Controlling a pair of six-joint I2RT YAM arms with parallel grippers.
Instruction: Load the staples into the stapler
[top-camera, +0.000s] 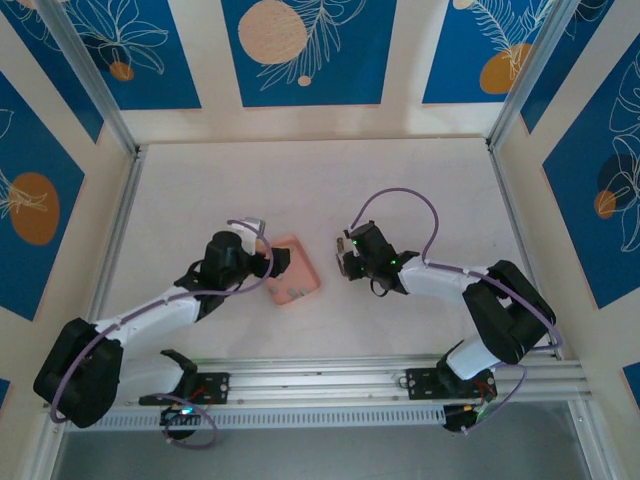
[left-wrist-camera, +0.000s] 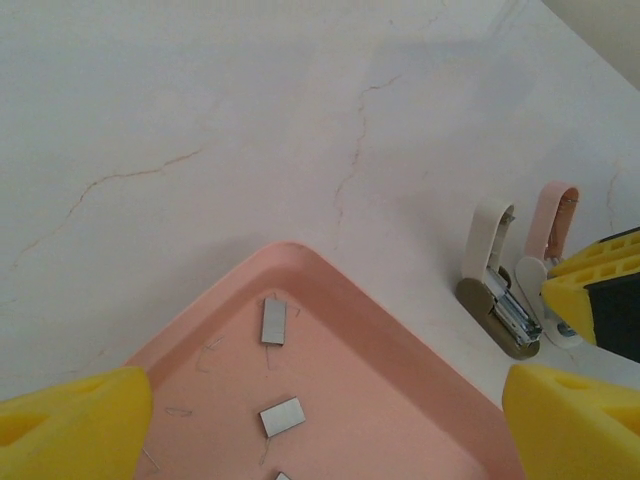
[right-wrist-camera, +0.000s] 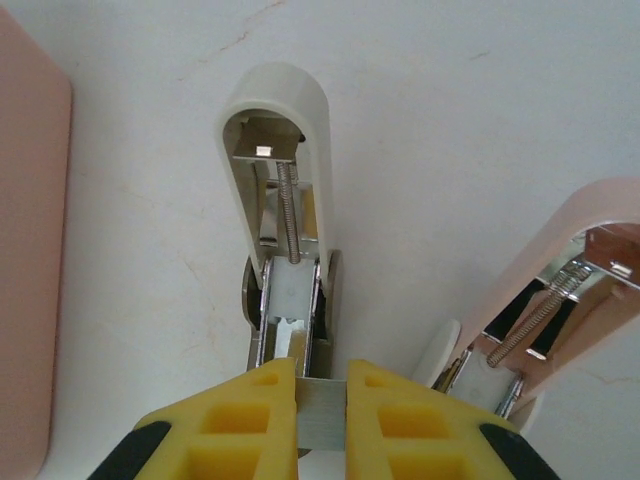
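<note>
My right gripper (right-wrist-camera: 322, 385) is shut on a short grey bar of staples (right-wrist-camera: 322, 418). It holds the bar just above the front of the white stapler (right-wrist-camera: 280, 130), which lies hinged open with its spring and metal channel showing. A pink stapler (right-wrist-camera: 560, 290) lies open beside it on the right. My left gripper (left-wrist-camera: 320, 430) is open above the corner of the salmon-pink tray (left-wrist-camera: 400, 340), with nothing between its yellow fingers. Loose staples bars (left-wrist-camera: 273, 321) (left-wrist-camera: 282, 416) lie flat in the tray. From above, both grippers (top-camera: 270, 262) (top-camera: 345, 262) flank the tray (top-camera: 300, 272).
The white stapler (left-wrist-camera: 495, 290) and the pink stapler (left-wrist-camera: 552, 220) stand just right of the tray on the pale marbled table. A few single bent staple wires are scattered in the tray. Blue-patterned walls and aluminium posts (top-camera: 100, 90) enclose the table.
</note>
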